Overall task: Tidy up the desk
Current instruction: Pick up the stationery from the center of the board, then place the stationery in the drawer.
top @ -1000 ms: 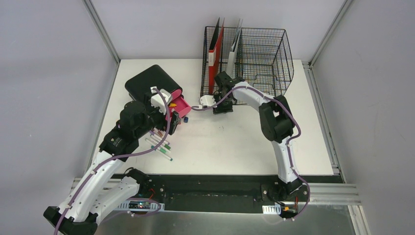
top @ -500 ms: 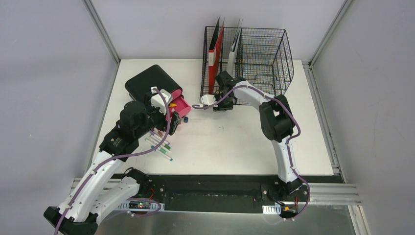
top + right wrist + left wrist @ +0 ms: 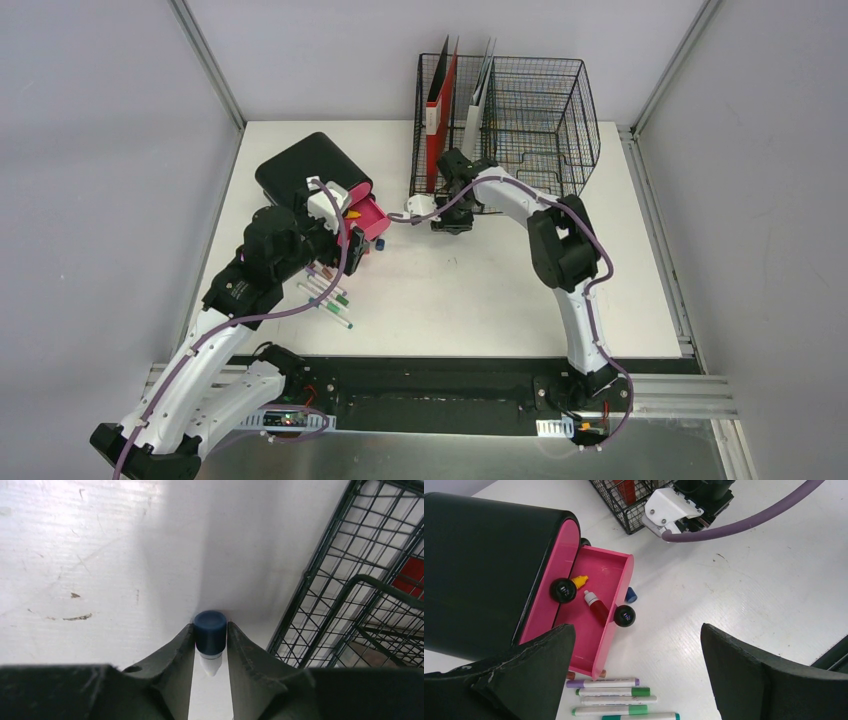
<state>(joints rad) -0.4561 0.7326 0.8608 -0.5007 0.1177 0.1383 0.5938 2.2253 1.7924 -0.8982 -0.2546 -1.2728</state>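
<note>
Right fingers (image 3: 172, 665) clamped on small blue bottle — left fingers (image 3: 524, 675) wide apart above desk (image 3: 734, 595).

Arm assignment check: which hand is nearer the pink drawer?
Left. The left hand hangs open over the pink drawer; the right hand is by the wire rack, shut on a small blue bottle.

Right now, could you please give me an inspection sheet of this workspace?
Surface: desk white, lightly scuffed.
Job's things: black case, pink drawer open holding two small bottles; row of markers beside it.
Clutter: small blue item by the drawer.
End effectors: left end effector open above the drawer; right end effector shut on small blue bottle beside the wire rack.
Cables: purple cable along each arm.
Surroundings: grey walls, aluminium rails.
</note>
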